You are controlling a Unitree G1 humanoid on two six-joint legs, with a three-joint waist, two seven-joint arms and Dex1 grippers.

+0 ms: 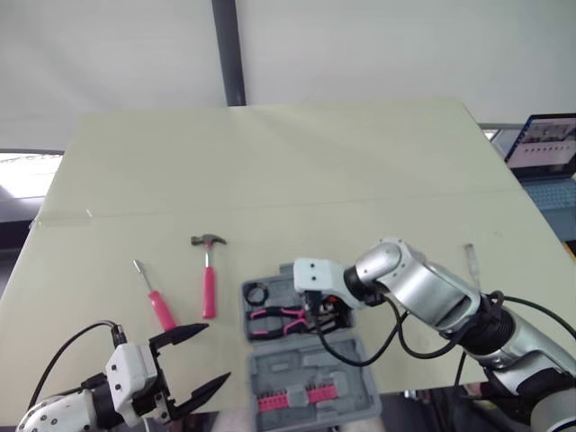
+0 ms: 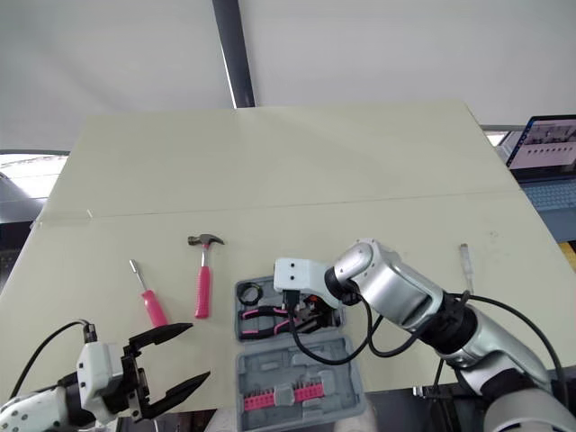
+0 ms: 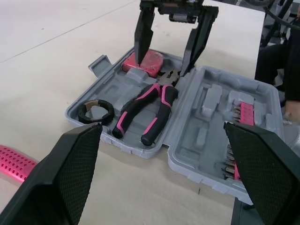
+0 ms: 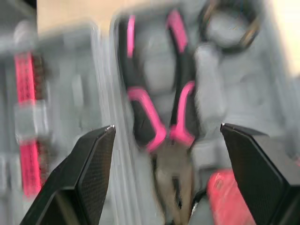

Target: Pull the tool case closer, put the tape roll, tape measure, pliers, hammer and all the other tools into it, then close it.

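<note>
Right gripper (image 3: 164,63): fingers spread, empty, above the pliers (image 3: 145,110) head.
Pliers: seated in the open tool case (image 3: 213,98).
Tape roll (image 3: 82,112): the case's ten o'clock corner.
Tape measure (image 3: 147,61): its two o'clock corner.
Hammer (image 1: 209,279), screwdriver (image 1: 157,301): on the table, nine o'clock of the case.
Left gripper (image 1: 216,352): spread, empty.
Likely risk: a lowered finger snags the pliers and unseats them.

The tool case (image 3: 213,101) is moulded grey plastic with a matt, faintly grainy finish. The pliers (image 3: 150,105) in it have a dull metal nose and smooth pink-and-black plastic grips, and the tape measure (image 3: 145,61) beside them is glossy red-pink plastic. The tabletop (image 1: 270,162) is smooth, matt cream, and the left gripper's (image 1: 214,354) pads (image 3: 70,178) are black with a fine cross-hatched texture.
</note>
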